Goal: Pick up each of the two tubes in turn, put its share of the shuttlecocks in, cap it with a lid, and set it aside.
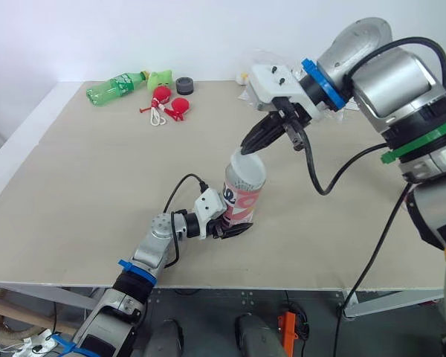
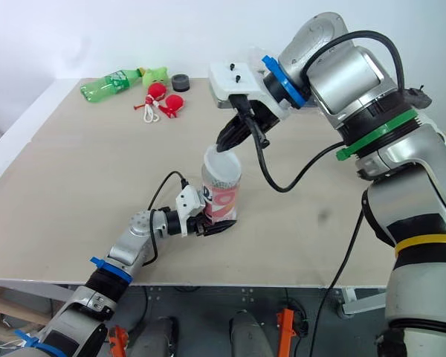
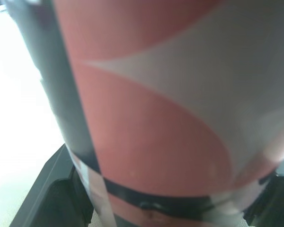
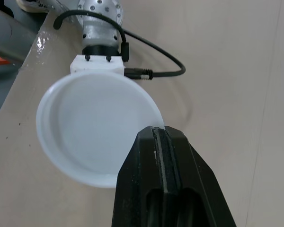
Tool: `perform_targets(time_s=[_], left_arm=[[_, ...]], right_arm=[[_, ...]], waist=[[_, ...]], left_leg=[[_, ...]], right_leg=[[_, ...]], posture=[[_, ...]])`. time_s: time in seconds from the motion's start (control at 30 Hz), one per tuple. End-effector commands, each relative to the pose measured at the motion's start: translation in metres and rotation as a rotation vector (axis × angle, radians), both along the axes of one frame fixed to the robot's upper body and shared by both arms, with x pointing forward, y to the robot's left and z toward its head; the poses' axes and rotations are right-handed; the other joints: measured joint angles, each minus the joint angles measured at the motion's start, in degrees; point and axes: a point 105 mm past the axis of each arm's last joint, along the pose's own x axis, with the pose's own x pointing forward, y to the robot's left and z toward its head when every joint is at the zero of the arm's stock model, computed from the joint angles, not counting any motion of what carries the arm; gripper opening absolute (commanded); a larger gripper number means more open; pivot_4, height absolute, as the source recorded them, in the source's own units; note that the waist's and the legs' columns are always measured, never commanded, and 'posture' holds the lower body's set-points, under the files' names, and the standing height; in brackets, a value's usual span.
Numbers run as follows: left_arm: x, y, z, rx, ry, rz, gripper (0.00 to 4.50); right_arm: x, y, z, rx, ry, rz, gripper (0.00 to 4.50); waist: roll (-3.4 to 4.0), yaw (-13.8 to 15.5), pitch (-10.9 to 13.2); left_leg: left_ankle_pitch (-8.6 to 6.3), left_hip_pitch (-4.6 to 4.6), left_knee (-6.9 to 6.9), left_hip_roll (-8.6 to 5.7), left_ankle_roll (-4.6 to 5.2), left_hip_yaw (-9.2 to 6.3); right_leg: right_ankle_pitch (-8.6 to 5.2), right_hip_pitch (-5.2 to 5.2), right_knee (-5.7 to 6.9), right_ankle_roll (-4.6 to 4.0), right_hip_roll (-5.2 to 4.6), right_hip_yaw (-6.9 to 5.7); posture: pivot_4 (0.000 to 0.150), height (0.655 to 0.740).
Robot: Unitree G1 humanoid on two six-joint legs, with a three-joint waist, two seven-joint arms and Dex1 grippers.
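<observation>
The tube (image 1: 241, 198) wears a wrapper of red and white curved shapes with a black band near its foot. A black mark sits high on the wrapper, too small to read. The green bottle (image 1: 117, 86) lying at the far left corner of the desk (image 1: 89, 186) has a label, but its writing cannot be made out.

The tube stands upright near the front middle of the desk. The left hand (image 1: 234, 229) is clamped round it low down, one finger on either side of the base, as the left wrist view shows with the wrapper pressed close between the dark fingers.

A white lid (image 4: 94, 132) lies across the tube's mouth. The right hand (image 1: 251, 146) reaches down from the far right, its two fingers pressed together and pinching the lid's far rim. Whether the lid is fully seated cannot be told.

Near the bottle at the back lie a small green toy (image 1: 160, 77), a black ring (image 1: 183, 85) and two red pieces joined by a white cord (image 1: 169, 107), all well apart from the tube.
</observation>
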Motion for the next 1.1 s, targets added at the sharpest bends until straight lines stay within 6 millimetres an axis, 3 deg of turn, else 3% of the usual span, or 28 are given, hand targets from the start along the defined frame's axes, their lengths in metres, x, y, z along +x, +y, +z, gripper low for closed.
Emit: perform_targets(time_s=[0.03,0.77,0.87,1.1], left_arm=[[-0.002,0.004,-0.019,0.050,0.054,0.010,3.15],[-0.003,0.004,-0.018,0.049,0.053,0.009,3.15],[-0.003,0.004,-0.018,0.050,0.053,0.008,3.15],[-0.003,0.004,-0.018,0.051,0.054,0.007,3.15]], right_arm=[[-0.009,0.002,0.008,-0.021,-0.010,0.053,0.05],[-0.003,0.004,-0.014,-0.074,-0.016,0.075,0.05],[-0.003,0.006,-0.011,-0.058,-0.022,0.079,1.01],[-0.007,0.012,0.008,0.003,-0.045,0.089,4.38]], waist=[[0.00,0.0,0.0],[0.00,0.0,0.0],[0.00,0.0,0.0],[0.00,0.0,0.0]], left_leg=[[0.00,0.00,0.00,0.00,0.00,0.00],[0.00,-0.01,-0.01,0.00,0.00,0.00],[0.00,0.00,-0.01,0.00,0.00,0.00],[0.00,-0.01,-0.01,0.00,0.00,0.00]], right_leg=[[0.00,0.00,0.00,0.00,0.00,0.00],[-0.01,0.00,0.00,0.01,0.00,0.00],[-0.01,0.00,0.00,0.00,0.00,0.00],[-0.02,0.00,0.00,0.01,0.00,0.00]], posture=[[0.150,0.7400],[0.150,0.7400],[0.150,0.7400],[0.150,0.7400]])
